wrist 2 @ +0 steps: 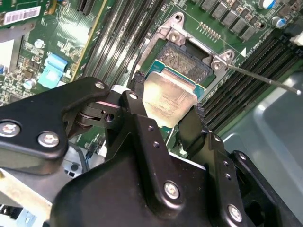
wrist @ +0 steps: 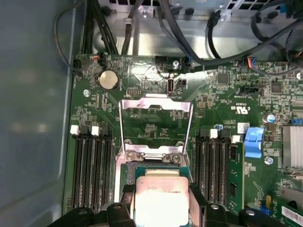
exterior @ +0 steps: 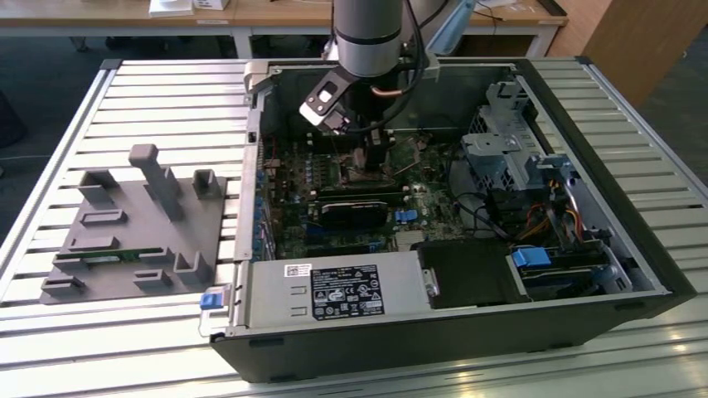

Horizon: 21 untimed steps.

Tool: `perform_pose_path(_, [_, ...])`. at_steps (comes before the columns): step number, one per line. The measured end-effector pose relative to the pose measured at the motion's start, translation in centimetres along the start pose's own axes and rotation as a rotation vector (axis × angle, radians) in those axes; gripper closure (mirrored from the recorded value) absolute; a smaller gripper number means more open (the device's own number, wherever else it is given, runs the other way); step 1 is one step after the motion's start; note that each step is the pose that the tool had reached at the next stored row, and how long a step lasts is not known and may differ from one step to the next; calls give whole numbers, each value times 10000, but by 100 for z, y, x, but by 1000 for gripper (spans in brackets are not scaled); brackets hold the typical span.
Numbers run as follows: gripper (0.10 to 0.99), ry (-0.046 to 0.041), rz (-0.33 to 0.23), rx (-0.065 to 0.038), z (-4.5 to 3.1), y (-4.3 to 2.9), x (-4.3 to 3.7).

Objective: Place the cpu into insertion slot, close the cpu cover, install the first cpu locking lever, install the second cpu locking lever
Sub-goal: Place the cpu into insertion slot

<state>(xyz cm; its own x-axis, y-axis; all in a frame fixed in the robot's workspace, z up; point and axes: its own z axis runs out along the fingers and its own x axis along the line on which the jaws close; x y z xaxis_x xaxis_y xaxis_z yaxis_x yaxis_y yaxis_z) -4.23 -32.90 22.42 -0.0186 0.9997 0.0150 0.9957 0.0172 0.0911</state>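
The cpu (wrist 2: 173, 94), a flat square chip with a dull grey metal top, is clamped by two opposite edges between the black fingers of the end effector (wrist 2: 165, 105). It is held over the near part of the insertion slot (wrist 2: 183, 57), not yet seated. The cpu cover (wrist: 142, 100) lies swung open beyond the socket, and a thin metal locking lever (wrist 2: 265, 78) juts clear to one side. Seating it well likely means squaring the chip to the socket rim, keeping it level, and lowering it gently without sliding. All this sits inside an open computer case (exterior: 465, 332) on a slatted counter (exterior: 166, 91).
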Motion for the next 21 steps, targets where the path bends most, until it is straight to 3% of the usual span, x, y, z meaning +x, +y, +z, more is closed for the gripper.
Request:
perform_pose_path(8, [545, -10, -1, 0, 138, -34, 15])
perform_pose_path(21, [545, -24, 59, -1, 210, -63, 36])
